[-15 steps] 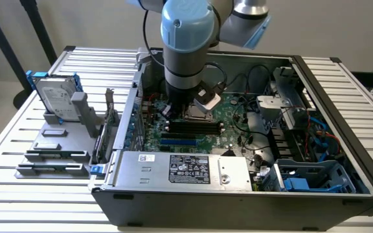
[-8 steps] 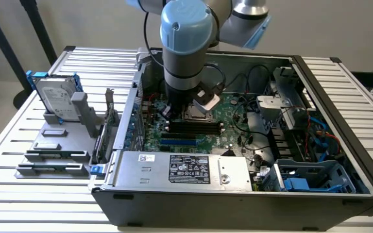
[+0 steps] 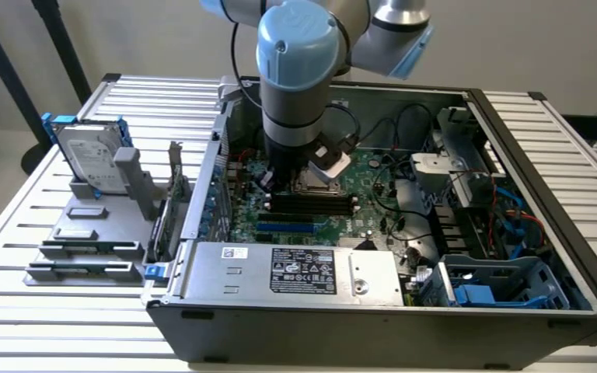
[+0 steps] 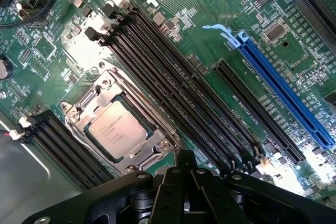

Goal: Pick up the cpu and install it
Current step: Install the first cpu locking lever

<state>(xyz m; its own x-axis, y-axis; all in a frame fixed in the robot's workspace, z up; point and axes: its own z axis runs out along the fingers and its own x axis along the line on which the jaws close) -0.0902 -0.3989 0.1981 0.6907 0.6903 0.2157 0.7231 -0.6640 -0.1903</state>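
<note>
The cpu [image 4: 119, 129], a small flat square chip with a silver-grey metal top plate carrying faint printed lettering, lies flat in the metal-framed socket [image 4: 89, 103] on the green motherboard [image 4: 220, 40]; nothing grips it. In the wrist view the black claw [image 4: 184, 167] hangs just beside the socket's corner, its fingers drawn together and clamped on nothing. Long black memory slots [image 4: 173, 77] run beside the socket, and a blue expansion slot [image 4: 286, 95] lies farther off. In the exterior view the grey and light-blue robot arm [image 3: 298, 70] reaches down into the open dark-grey computer case [image 3: 547, 194], whose silver power supply box [image 3: 293, 272] sits at 6 o'clock of the arm. The case rests on a ribbed white metal counter [image 3: 71, 318]. At 9 o'clock of the case stands a large silver hard drive in a blue bracket [image 3: 89, 159] above long grey slotted tray blocks [image 3: 86, 256]. A plain pale wall [image 3: 527, 39] stands behind.
</note>
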